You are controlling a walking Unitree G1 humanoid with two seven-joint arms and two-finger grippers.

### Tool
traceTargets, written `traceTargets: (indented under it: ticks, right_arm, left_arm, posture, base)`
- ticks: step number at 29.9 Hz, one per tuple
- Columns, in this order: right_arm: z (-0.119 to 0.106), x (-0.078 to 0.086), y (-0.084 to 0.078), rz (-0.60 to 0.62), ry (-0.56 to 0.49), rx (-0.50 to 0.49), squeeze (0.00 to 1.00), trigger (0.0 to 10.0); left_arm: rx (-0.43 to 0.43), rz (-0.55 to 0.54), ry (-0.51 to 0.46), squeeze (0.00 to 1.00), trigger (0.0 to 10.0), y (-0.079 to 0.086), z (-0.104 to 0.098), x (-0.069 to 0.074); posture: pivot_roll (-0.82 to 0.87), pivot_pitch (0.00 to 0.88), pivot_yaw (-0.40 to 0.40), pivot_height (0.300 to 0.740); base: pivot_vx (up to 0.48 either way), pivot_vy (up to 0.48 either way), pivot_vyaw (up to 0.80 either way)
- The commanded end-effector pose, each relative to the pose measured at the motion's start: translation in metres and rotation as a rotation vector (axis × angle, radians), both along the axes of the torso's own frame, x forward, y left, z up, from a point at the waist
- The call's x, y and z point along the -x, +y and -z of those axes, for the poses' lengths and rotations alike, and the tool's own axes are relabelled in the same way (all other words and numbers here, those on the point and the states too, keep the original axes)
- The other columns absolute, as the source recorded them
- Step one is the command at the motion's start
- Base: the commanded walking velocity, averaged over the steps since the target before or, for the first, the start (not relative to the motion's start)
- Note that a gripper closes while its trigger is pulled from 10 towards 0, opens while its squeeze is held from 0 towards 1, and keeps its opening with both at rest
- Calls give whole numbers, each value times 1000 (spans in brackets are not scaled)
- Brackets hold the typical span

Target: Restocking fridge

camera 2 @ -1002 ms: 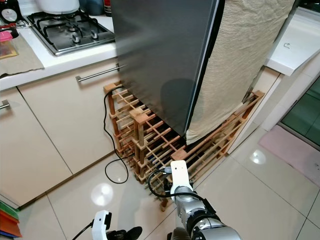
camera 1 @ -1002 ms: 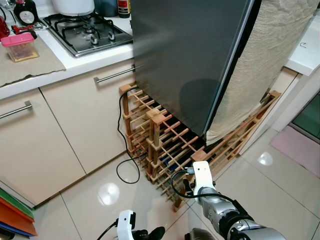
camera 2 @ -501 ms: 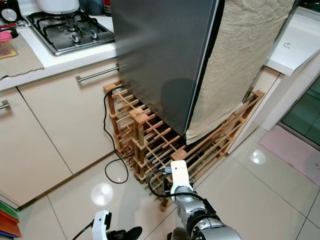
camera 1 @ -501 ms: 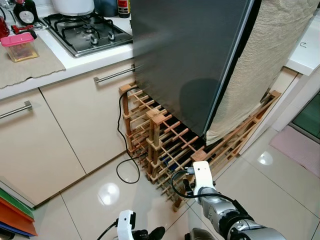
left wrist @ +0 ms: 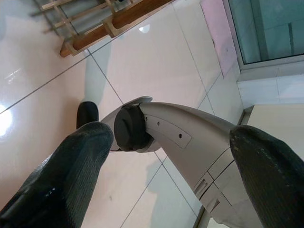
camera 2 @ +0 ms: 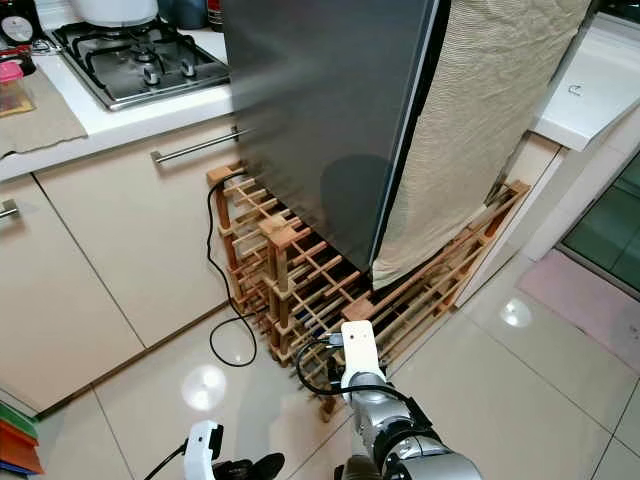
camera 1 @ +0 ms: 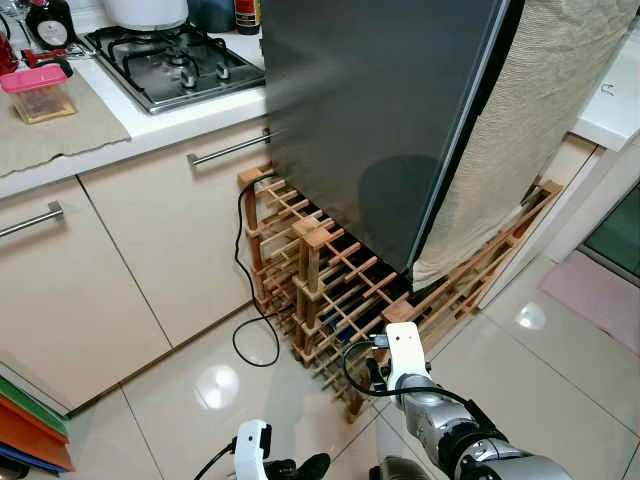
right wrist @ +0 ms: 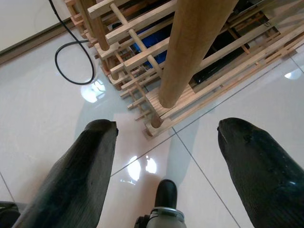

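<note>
— Fridge (camera 1: 380,110): location?
— Door shut, standing over wooden rack (camera 1: 320,290).
— Grippers?
— Left gripper (left wrist: 166,156) and right gripper (right wrist: 166,156): low over floor tiles (camera 2: 520,400), fingers spread, empty.

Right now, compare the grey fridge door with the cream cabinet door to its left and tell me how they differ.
The fridge door is dark grey and glossy with no visible handle; the cabinet door is cream and matte with a horizontal metal bar handle. The fridge door rises above the counter; the cabinet door sits below it. A beige cloth hangs beside the fridge door, none by the cabinet door. Both are flat panels.
</note>
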State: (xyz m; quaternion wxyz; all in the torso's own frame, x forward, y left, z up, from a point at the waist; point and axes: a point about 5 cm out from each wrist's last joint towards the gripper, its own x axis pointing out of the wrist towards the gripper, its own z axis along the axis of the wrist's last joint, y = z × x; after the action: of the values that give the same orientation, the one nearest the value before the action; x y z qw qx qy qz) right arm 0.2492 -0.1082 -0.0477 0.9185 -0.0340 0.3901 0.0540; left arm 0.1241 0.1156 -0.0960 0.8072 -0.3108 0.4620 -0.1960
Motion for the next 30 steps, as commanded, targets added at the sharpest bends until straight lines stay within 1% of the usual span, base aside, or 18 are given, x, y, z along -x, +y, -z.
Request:
traceTargets:
  ticks: [1, 18, 19, 20, 22, 24, 26, 27, 30]
  right_arm:
    - [-1, -2, -3, 5, -7, 7, 114, 10000]
    - [-1, -2, -3, 5, -7, 7, 114, 10000]
    - [-1, -2, -3, 4, -5, 8, 122, 10000]
    - [1, 1, -5, 33, 16, -21, 118, 10000]
    - [2, 2, -5, 44, 24, -39, 118, 10000]
    - [2, 2, -5, 9, 23, -12, 114, 10000]
    - [2, 2, -5, 1, 24, -5, 122, 10000]
    - [2, 2, -5, -1, 25, -5, 118, 10000]
    - [3, 2, -5, -13, 26, 3, 114, 10000]
  left_arm:
    - [-850, 32, -24, 0, 10000, 57, -30, -99]
    - [-850, 32, -24, 0, 10000, 57, -30, -99]
    - [-844, 38, -20, 0, 10000, 57, -29, -97]
    - [-835, -12, -33, 0, 10000, 52, -30, -100]
    - [-845, -8, -51, 0, 10000, 49, -31, -103]
    - [-868, 3, -56, 0, 10000, 52, -31, -102]
    - [-870, -3, -53, 0, 10000, 53, -31, -101]
    - [-889, 9, -69, 0, 10000, 54, -32, -103]
    - [-908, -1, -85, 0, 10000, 57, -34, -105]
  posture:
    - [-128, 16, 21, 693]
    - [-128, 16, 21, 693]
    - [-127, 0, 0, 693]
    - [-128, 0, 0, 693]
    - [-128, 0, 0, 693]
    - [-124, 0, 0, 693]
    - [-123, 0, 0, 693]
    - [-121, 0, 0, 693]
    - [-122, 0, 0, 693]
  base:
    - [0, 0, 0]
    - [0, 0, 0]
    - [0, 0, 0]
    - [0, 0, 0]
    - [0, 0, 0]
    - [0, 0, 0]
    - [0, 0, 0]
    - [0, 0, 0]
    - [0, 0, 0]
